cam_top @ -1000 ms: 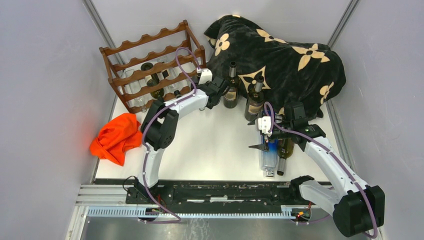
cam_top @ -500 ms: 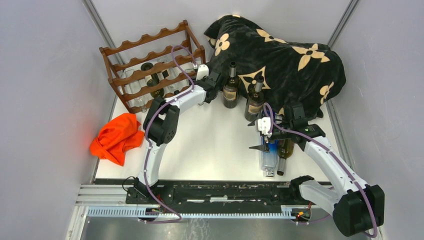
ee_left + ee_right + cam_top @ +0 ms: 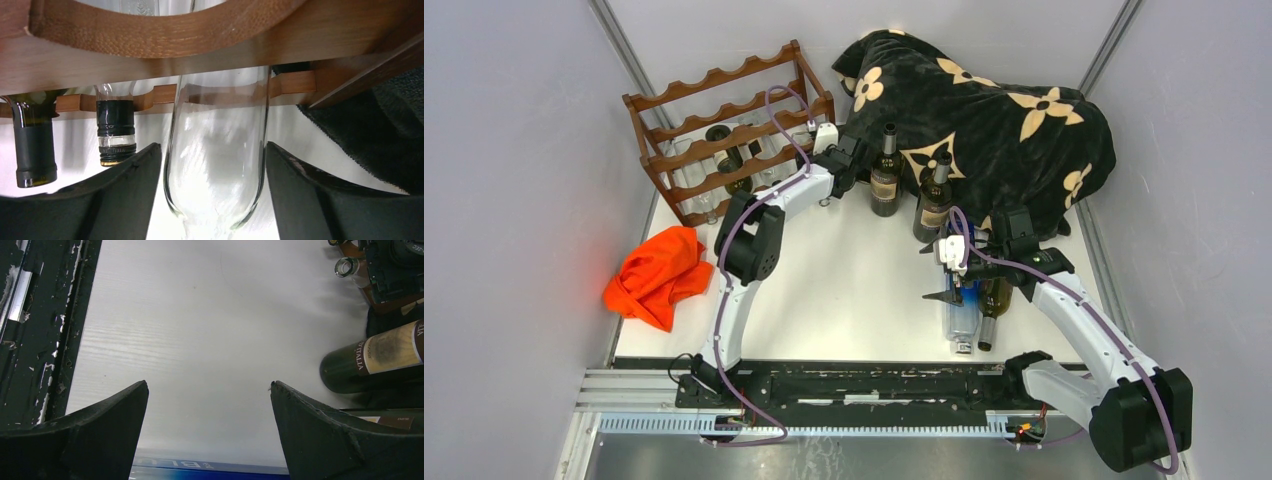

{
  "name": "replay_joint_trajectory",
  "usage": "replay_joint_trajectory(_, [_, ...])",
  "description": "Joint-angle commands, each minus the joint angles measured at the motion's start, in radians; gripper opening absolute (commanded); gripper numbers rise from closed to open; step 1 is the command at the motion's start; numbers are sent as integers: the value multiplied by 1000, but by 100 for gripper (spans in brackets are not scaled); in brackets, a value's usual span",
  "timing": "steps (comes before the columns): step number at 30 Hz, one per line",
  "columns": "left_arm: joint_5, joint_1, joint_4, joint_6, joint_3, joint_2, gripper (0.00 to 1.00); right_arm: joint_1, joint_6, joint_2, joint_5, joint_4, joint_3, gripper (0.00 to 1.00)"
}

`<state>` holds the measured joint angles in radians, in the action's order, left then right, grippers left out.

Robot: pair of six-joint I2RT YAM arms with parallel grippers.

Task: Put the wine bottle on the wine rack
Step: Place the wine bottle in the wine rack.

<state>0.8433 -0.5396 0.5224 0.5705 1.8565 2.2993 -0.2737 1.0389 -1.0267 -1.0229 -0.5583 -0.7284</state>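
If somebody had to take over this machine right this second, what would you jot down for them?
Left gripper: open, fingers either side of a clear bottle that lies in the wine rack at its right end; no grip on it.
Right gripper: open, empty, hovering over two lying bottles on the table.
Done: clear bottle racked, beside a few others.
Left: back the left arm out; rack the lying bottles and the two upright bottles by the flowered blanket.
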Motion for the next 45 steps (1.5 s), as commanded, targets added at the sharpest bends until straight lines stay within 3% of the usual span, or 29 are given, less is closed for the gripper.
replay_joint_trajectory(1, [-2,3,-27,-38,39,-20,85,3,17,1,-2,0,-11,98])
replay_joint_trajectory(6, [-54,-3,-59,-50,-19,-81,94,2,20,1,-2,-3,-11,98])
replay_joint_trajectory(21, [-58,-69,-46,-55,-118,-161,88,2,22,17,-2,-1,-9,98])
replay_joint_trajectory(26, [-41,-82,-32,-35,-140,-166,80,2,22,24,-2,-2,-8,98])
replay_joint_trajectory(35, [-11,-83,-13,-19,-125,-139,76,2,26,28,-2,-2,-8,98])
replay_joint_trajectory(39, [-11,-82,-13,-14,-119,-130,66,3,25,28,-2,-5,-7,98])
replay_joint_trajectory(45, [-18,-84,-11,-2,-119,-130,61,3,28,28,-1,-6,-7,98])
